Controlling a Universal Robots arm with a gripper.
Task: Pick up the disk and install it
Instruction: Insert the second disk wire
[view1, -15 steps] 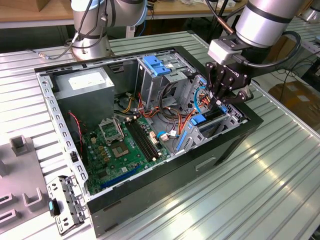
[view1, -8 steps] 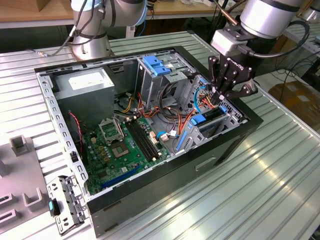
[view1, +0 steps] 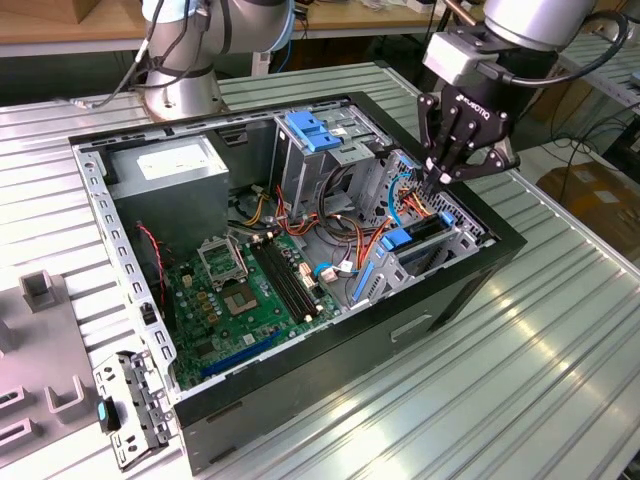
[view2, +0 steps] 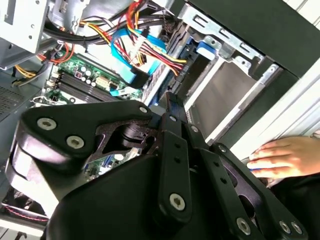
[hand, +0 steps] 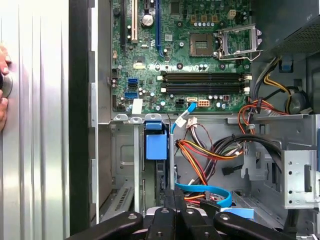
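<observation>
The disk (view1: 424, 233) stands on edge in the lower drive cage (view1: 452, 232) at the exterior view's right side of the open computer case; its blue rail end (view1: 398, 240) shows. In the first wrist view that blue end (hand: 156, 145) tops a dark slot in the cage. My black gripper (view1: 438, 180) hangs just above the cage with its fingers pressed together and nothing between them. Both wrist views show the fingers meeting (view2: 172, 102) (hand: 172, 199) over the cage and the cables. Whether the fingertips touch the disk is hidden.
Inside the case are a green motherboard (view1: 250, 290), a grey power-supply box (view1: 165, 165), an upper cage with a blue latch (view1: 318, 130) and loose coloured cables (view1: 375, 235). A person's hand (view2: 282, 157) rests on the table beside the case. A metal bracket (view1: 130, 405) lies at the exterior view's left.
</observation>
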